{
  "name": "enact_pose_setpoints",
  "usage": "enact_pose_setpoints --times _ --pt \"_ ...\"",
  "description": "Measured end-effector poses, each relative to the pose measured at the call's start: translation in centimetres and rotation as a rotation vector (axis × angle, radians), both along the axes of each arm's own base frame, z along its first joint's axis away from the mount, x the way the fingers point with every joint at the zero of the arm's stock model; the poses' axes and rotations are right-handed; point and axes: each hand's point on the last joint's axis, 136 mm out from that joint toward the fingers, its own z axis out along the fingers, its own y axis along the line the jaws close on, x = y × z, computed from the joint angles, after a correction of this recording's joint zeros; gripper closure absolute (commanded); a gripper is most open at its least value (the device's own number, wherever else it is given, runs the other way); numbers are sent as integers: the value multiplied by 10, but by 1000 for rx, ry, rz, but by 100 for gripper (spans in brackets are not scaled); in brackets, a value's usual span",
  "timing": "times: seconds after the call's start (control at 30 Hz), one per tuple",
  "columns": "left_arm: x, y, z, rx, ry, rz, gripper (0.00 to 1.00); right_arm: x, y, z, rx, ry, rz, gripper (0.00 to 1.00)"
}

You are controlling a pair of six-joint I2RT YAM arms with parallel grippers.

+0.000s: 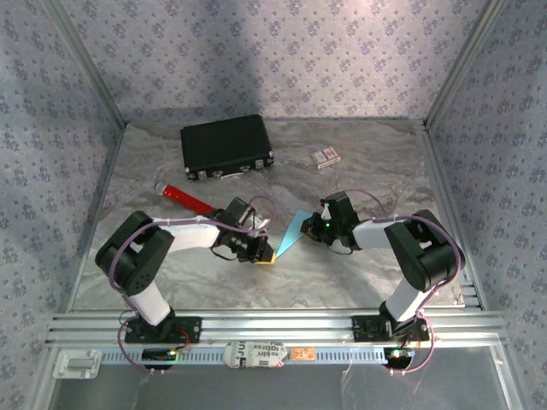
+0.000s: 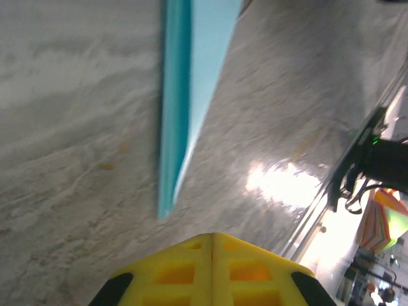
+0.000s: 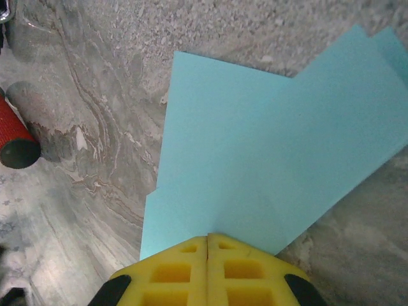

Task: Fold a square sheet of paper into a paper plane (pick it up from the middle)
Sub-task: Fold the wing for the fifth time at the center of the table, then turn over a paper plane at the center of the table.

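Right claw [image 3: 208,237] pinches the part-folded sheet of paper [image 3: 255,146] mid-fold; our left claw [image 2: 212,234], closed and empty beside its tip, must next grip it, we judge.

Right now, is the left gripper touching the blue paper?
Apart. In the left wrist view, bare table shows between the paper at its pointed tip and the shut left gripper.

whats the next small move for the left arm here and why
Probably ease the left gripper forward onto the folded blue paper and press along its fold. It is shut and stops just short of the paper's narrow end, while the shut right gripper sits over the paper's other edge, seemingly pinning it to the table, so the crease could be flattened without the sheet sliding.
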Motion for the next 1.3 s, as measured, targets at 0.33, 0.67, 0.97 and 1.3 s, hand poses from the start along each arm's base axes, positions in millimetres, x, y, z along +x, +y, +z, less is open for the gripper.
enact_pose_setpoints --times 0.33,0.67,0.97,1.3 --pt "54 1 3 -5 -44 99 78 0 -11 39 -24 -102 -17 92" --pt "66 -9 -15 24 -7 84 73 -27 -28 23 -62 -57 -53 88" --pt "61 -13 -16 1 18 59 71 -32 -22 19 -64 -43 -32 88" --pt "57 -28 -12 -24 26 19 70 -37 -15 4 -74 -2 -10 87"
